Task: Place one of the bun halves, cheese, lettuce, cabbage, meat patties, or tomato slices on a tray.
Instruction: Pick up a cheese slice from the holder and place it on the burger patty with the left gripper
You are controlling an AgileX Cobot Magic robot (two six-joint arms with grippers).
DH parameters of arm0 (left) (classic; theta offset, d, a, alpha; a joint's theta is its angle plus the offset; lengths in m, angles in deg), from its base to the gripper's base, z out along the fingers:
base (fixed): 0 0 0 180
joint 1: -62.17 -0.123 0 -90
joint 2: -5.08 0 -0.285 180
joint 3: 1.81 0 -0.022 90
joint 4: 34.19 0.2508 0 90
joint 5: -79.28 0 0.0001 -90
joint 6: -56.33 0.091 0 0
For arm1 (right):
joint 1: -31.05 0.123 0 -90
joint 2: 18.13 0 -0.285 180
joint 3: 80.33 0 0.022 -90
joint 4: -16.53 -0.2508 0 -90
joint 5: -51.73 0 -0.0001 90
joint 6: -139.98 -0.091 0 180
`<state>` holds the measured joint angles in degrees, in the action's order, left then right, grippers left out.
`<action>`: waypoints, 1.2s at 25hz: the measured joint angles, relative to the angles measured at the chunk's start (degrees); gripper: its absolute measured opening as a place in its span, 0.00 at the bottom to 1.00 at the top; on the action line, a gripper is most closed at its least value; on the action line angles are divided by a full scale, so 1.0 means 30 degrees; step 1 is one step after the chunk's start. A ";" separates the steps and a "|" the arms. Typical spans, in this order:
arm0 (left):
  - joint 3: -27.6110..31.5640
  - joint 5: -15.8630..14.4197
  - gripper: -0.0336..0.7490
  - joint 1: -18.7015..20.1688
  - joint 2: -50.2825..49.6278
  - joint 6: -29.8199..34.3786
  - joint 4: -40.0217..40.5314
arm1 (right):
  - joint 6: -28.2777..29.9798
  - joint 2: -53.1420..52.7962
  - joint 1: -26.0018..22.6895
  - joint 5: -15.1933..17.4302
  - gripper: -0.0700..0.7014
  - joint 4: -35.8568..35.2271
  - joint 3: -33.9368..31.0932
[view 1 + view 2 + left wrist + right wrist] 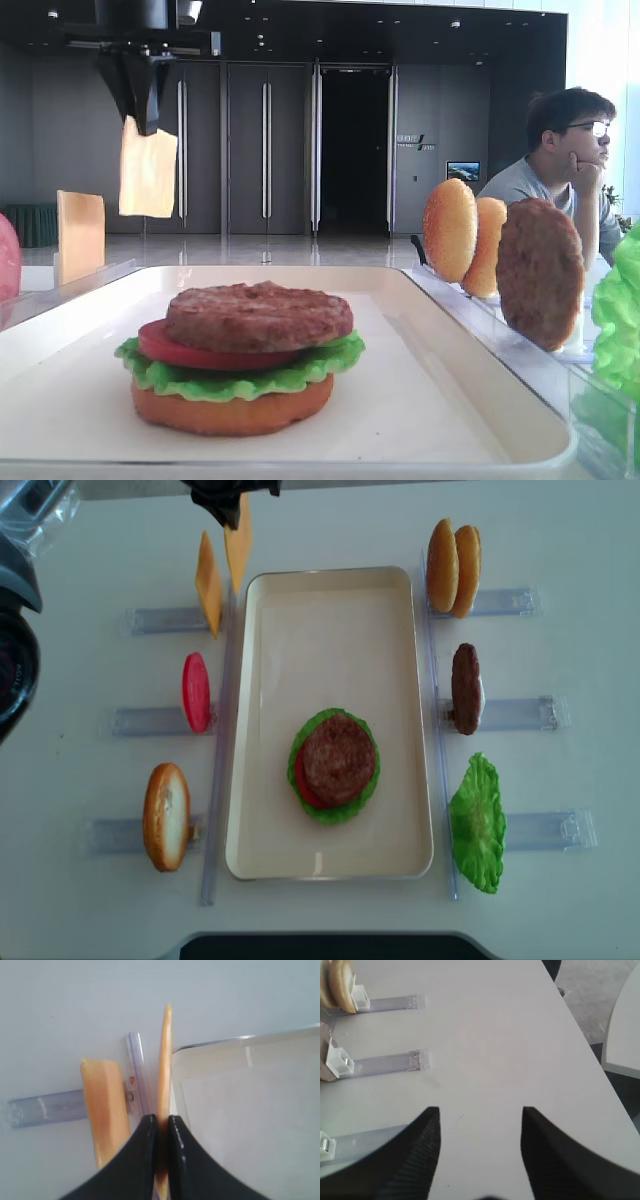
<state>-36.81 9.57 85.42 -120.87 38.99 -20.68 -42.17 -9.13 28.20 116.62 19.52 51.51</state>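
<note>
Low in the frame, your half-built burger topped by the round brown grainy patty (258, 315) sits on the shallow cream-white tray (470, 400). Upper left, the left gripper (140, 118) pinches the thin pale-yellow cheese square (148, 172), hanging edge-down; carry it right.

Left gripper (161, 1125): raised well above the worktop by the tray's left edge, pointing straight down.
Left jaws: pressed together on the top edge of a cheese slice (148, 167), which hangs free beneath them.
Right gripper (480, 1130): high over the bare worktop, pointing down.
Right jaws: spread wide apart, nothing between them.
</note>
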 joint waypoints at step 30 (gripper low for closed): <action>1.2577 -0.0419 0.08 0.0000 1.4859 0.0274 -0.1122 | 0.0000 0.0000 0.0000 0.0000 0.55 0.0000 0.0000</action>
<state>0.92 8.31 85.42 -76.30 39.82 -24.05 -42.17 -9.13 28.20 116.62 19.52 51.51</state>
